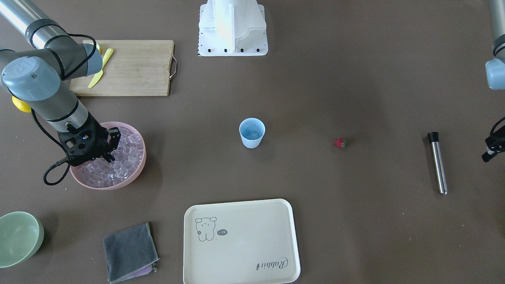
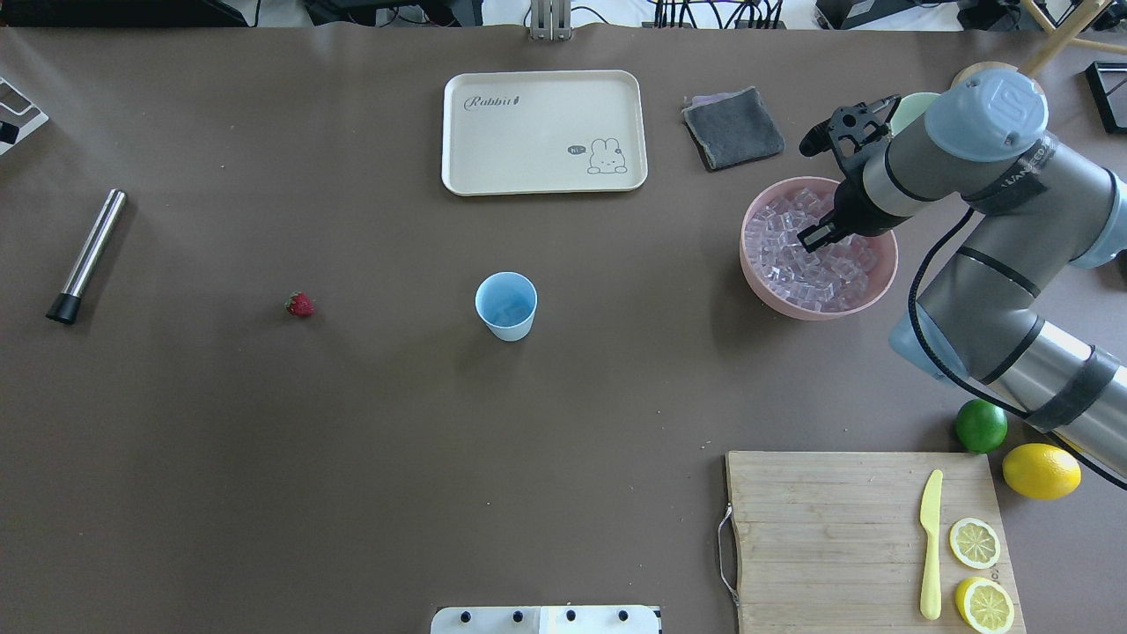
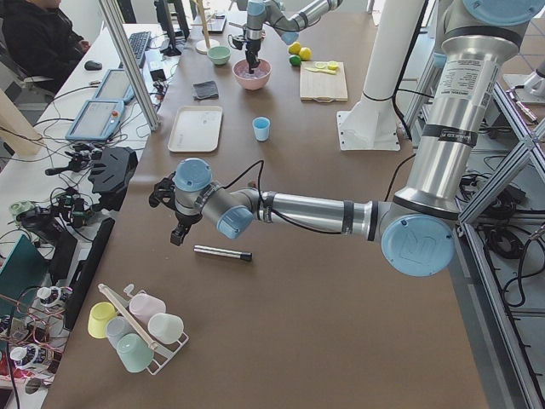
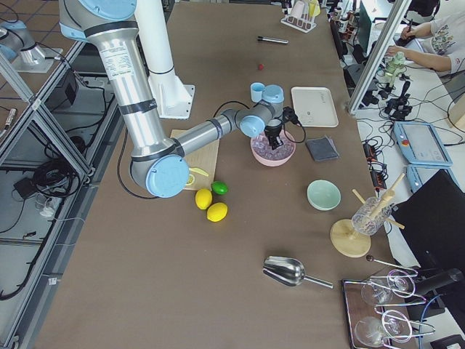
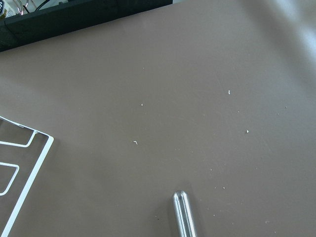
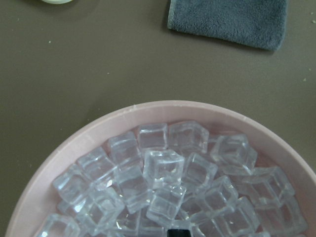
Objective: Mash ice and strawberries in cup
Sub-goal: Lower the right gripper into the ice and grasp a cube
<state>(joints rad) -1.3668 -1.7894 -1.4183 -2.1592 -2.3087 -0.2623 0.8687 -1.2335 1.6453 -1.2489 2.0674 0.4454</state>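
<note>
Dipping into the ice in the bowl, the right claw is nearly closed; left claw: cannot tell. Overhead, cup is sitting at nine o'clock, strawberry beyond. Glossy ice may be squirting out sideways on closing.

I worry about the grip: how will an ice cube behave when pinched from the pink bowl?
Probably slippery: the ice looks glossy and smooth-faced. Likely light, since each cube is small beside the bowl. Neighbours may shift, as the cubes lie loosely heaped.
</note>
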